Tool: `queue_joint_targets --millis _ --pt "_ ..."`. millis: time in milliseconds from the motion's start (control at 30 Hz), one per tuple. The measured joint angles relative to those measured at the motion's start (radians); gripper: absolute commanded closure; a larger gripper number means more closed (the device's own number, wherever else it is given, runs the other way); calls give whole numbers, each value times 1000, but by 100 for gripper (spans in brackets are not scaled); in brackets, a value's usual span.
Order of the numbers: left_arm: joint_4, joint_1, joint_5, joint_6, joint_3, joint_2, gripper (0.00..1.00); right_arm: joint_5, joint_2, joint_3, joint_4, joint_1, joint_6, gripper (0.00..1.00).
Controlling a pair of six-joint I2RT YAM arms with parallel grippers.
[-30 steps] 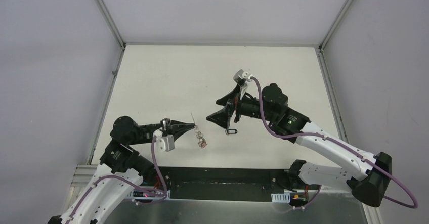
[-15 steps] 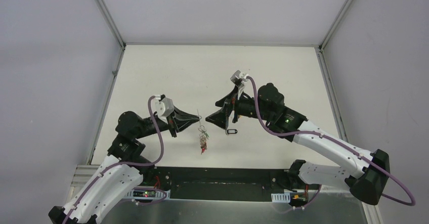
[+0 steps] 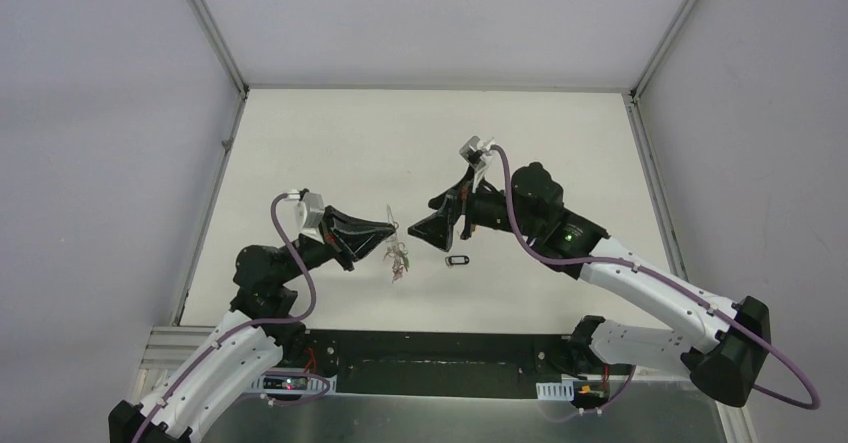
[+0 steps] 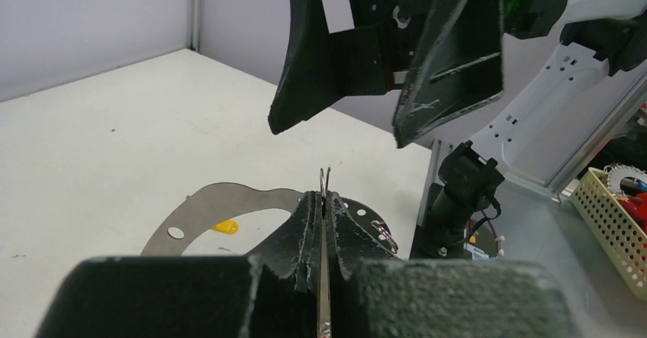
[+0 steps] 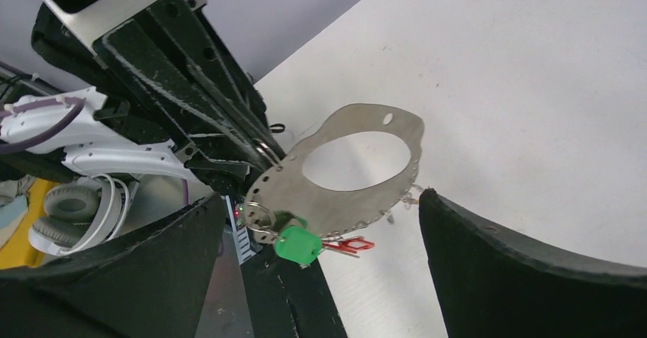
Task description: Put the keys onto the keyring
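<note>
Two keys (image 5: 296, 244) at least, one with a green tag and one with a red, hang from the keyring (image 5: 358, 118). My left gripper (image 3: 390, 229) is pressed together on the ring's edge and holds it in the air between the arms. My right gripper (image 3: 425, 221) is spread wide and empty, facing the ring. One key with a black tag (image 3: 457, 260) lies on the table (image 3: 330, 143), just near of that gripper. I judge the yellow-tagged one is next. I should come down square over it, close on the tag rather than the thin blade, lift cleanly, and hold my left arm quiet so the ring does not swing
</note>
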Motion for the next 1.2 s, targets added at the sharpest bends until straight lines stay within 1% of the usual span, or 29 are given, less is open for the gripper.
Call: queue_joint_targets --millis 167,300,500,633,667,800,900,1033,1133,1200 --pt "16 0 -25 -16 -15 -53 100 2 2 2 -52 -65 56 0" --pt "-6 0 -39 -14 -15 -109 100 -18 40 22 -120 -177 125 2" --pt "-84 0 -60 -6 -15 -174 100 -48 138 20 -251 -349 234 7" --pt "-126 0 -72 -5 -15 -187 100 -49 220 4 -340 -391 245 10" --pt "-133 0 -73 -5 -15 -188 100 -49 247 3 -365 -391 244 11" --pt "-162 0 -77 -5 -15 -188 100 -66 399 3 -448 -391 227 23" --pt "-169 0 -76 -6 -15 -188 100 -91 481 3 -478 -386 228 29" --pt "-177 0 -78 -6 -15 -187 100 -102 501 2 -487 -363 225 39" --pt "-184 0 -80 -6 -15 -187 100 -107 508 3 -486 -340 220 53" --pt "-191 0 -80 -6 -15 -187 100 -112 525 4 -485 -330 216 59"
